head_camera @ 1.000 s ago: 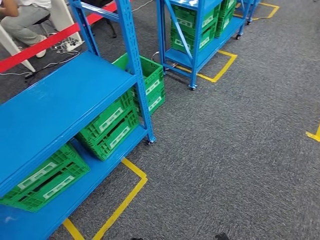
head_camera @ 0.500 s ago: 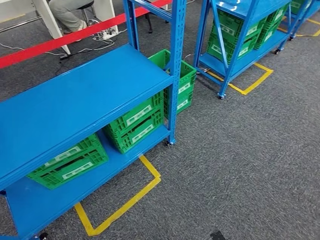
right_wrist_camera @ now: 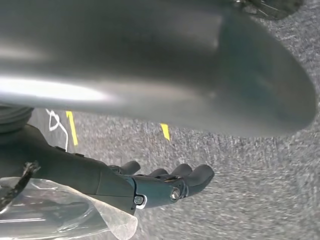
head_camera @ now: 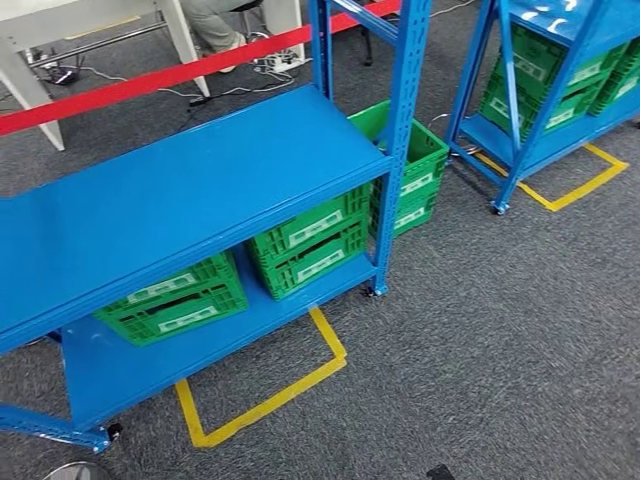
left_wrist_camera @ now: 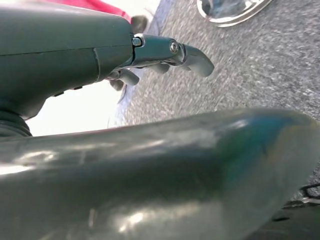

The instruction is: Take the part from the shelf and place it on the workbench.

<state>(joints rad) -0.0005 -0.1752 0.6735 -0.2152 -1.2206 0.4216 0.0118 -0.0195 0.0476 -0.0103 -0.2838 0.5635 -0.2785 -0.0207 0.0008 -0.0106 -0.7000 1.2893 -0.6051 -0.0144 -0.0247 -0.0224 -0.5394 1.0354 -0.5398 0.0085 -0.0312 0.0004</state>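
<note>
Right hand [right_wrist_camera: 124, 187] hangs over grey carpet [right_wrist_camera: 241, 190] in its wrist view, dark fingers [right_wrist_camera: 192, 176] extended and only lightly bent, with a clear plastic bag [right_wrist_camera: 64, 215] lying against its underside — whether the fingers actually grip the bag, or what the bag contains, I cannot tell. Left hand [left_wrist_camera: 151, 57] in its own wrist view holds nothing, its fingers [left_wrist_camera: 192, 57] stretched out and loosely curved above the carpet, a shiny metal disc [left_wrist_camera: 234, 7] on the floor beyond them. From the head view, a blue shelf rack [head_camera: 196, 185] stands ahead with its middle board bare — two stacks of two green crates [head_camera: 177, 300] sit on the bottom board, a third such stack [head_camera: 415, 175] rests behind the rack's corner post. Yellow floor tape [head_camera: 264, 400] marks the rack's bay. A second blue rack [head_camera: 528, 120] with more green crates stands well apart to the right, and a red barrier strip [head_camera: 151, 80] runs behind, near a white table leg [head_camera: 26, 90].
</note>
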